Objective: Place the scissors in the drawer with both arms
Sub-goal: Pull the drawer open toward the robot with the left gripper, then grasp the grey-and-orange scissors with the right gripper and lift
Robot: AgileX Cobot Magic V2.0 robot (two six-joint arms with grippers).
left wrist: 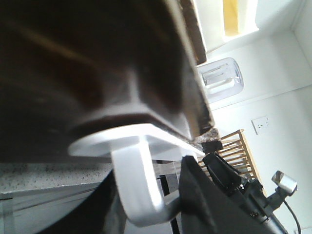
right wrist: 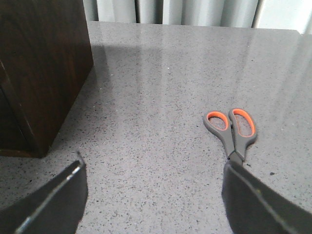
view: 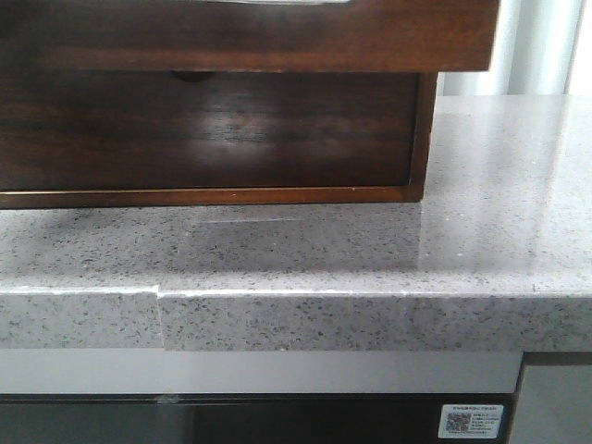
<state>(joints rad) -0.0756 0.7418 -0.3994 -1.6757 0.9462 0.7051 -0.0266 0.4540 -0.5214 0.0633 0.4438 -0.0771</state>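
The drawer (view: pixel 250 37) is the upper dark walnut one and juts towards the camera above the lower drawer. In the left wrist view its glossy front (left wrist: pixel 97 63) fills the upper left of the frame, with a white rounded plate and hook handle (left wrist: pixel 139 175) on it. My left gripper (left wrist: pixel 146 209) has a dark finger on each side of the hook and looks shut on it. The scissors (right wrist: pixel 233 131), grey with orange-lined loops, lie flat on the counter, their blades hidden behind my right finger (right wrist: pixel 258 204). My right gripper (right wrist: pixel 153 195) is wide open and empty just above the counter. Neither gripper shows in the front view.
The dark wooden cabinet (view: pixel 421 139) stands on a speckled grey stone counter (view: pixel 499 231); its lower drawer (view: pixel 203 129) has a small finger notch. The cabinet's side (right wrist: pixel 44 73) is left of my right gripper. A black arm (left wrist: pixel 229 175) and a wooden rack (left wrist: pixel 239 146) lie beyond.
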